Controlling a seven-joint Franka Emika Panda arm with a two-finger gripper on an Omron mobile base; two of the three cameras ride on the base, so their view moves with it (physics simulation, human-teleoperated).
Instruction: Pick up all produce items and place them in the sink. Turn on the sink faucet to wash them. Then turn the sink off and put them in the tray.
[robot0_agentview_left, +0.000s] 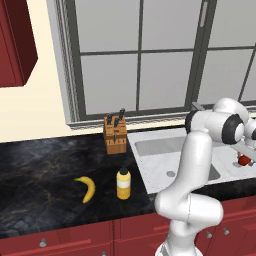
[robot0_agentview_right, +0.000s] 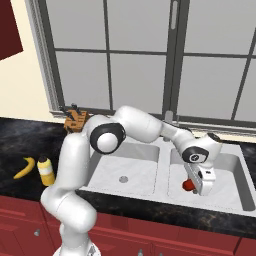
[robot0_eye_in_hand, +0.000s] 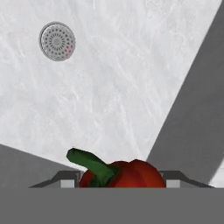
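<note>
So the claw (robot0_agentview_right: 192, 186) is down in the right-hand basin of the sink (robot0_agentview_right: 150, 172), and it's clamped on the small red fruit (robot0_agentview_right: 188, 185), partly closed around it rather than wide. In the hand view the fruit (robot0_eye_in_hand: 124, 174) sits right between the two finger tips, green stem poking off to one side, with the pale basin floor and a round drain (robot0_eye_in_hand: 57, 41) beyond it.

What could go wrong here: the fruit is round and smooth, so if the jaws let go while it hangs above the basin floor, my guess is it rolls, maybe toward the drain or against the basin wall where it's awkward to grab again later. I also can't tell how far above the floor it hangs, so a drop might bounce. And the arm is stretched low and across the basin, so pulling out carelessly could clip the sink rim or the sink faucet (robot0_agentview_right: 169, 117) behind it.

The banana (robot0_agentview_left: 88, 188) lies on the black bench (robot0_agentview_left: 40, 170), well left of the sink, just beside the yellow squeeze bottle (robot0_agentview_left: 123, 183). Going for it later, the bottle could easily get knocked over.

Hard to make out: in the left base view the arm blocks most of the sink, and just a bit of red peeks out by the wrist. The faucet is mostly hidden behind the arm in the right base view, so I can't read its handle. The finger tips are mostly cut off at the bottom of the hand view.
</note>
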